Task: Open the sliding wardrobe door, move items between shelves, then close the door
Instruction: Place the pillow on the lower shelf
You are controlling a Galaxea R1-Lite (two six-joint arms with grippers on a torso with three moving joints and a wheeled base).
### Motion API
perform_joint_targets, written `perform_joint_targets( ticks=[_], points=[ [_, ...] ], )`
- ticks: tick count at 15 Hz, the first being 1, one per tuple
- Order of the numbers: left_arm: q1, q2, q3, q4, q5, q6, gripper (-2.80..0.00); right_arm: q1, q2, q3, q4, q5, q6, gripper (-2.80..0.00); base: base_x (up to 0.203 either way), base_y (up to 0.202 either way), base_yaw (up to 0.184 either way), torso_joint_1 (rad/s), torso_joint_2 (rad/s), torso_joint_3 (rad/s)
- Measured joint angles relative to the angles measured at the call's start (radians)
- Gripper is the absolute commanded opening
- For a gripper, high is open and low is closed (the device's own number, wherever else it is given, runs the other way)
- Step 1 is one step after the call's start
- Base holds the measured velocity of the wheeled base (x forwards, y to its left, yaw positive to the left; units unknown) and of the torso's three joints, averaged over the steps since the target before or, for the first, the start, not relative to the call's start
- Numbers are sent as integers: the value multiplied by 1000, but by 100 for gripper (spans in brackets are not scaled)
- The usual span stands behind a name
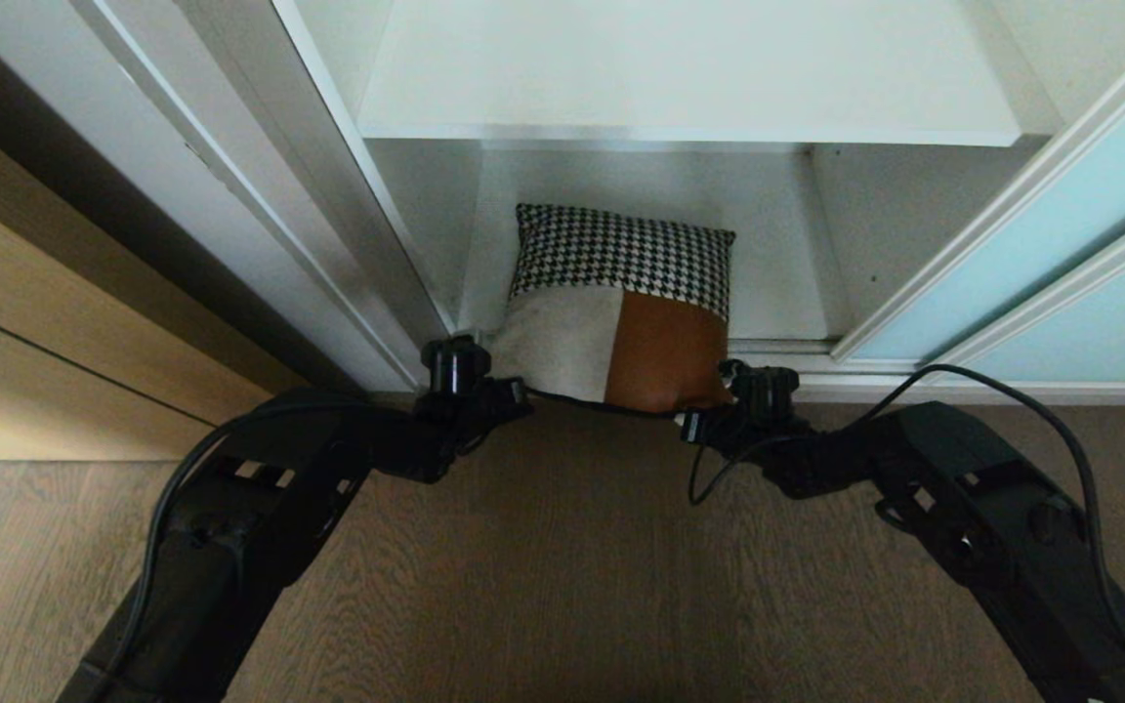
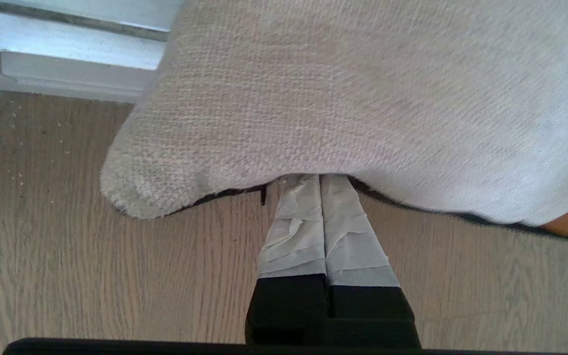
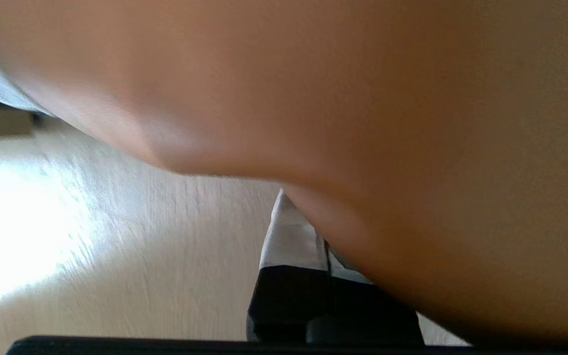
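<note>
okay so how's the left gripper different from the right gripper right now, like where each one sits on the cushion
The left gripper goes under the cushion's cream fabric corner; the right gripper goes under its rust-brown leather corner. The left gripper's taped fingers show along most of their length, while the right gripper's are largely covered by the leather bulging over them. Shared: both are shut, with fingers pressed together, and both reach under the cushion's near edge, above the wood floor.
</note>
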Motion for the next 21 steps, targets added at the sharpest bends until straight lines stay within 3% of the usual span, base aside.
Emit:
perform_joint_targets(
  ticks=[4,8,12,15,21],
  points=[
    [-1,1,3,37,5,-6,-280,-4,-17,1,-6,1,1,-280,0,0,0,0,0,0],
    [-1,15,6,-14,7,-1,-280,-10,-37,0,-6,11,2,-280,0,0,0,0,0,0],
    [-1,13,4,38,60,-3,-280,-25,-50,0,-6,12,3,-280,0,0,0,0,0,0],
    [-1,-8,6,109,34,-15,-280,-27,-49,0,-3,14,3,-280,0,0,0,0,0,0],
    [0,-28,18,90,23,-15,-280,-26,-50,-1,2,13,4,-280,0,0,0,0,0,0]
  ],
)
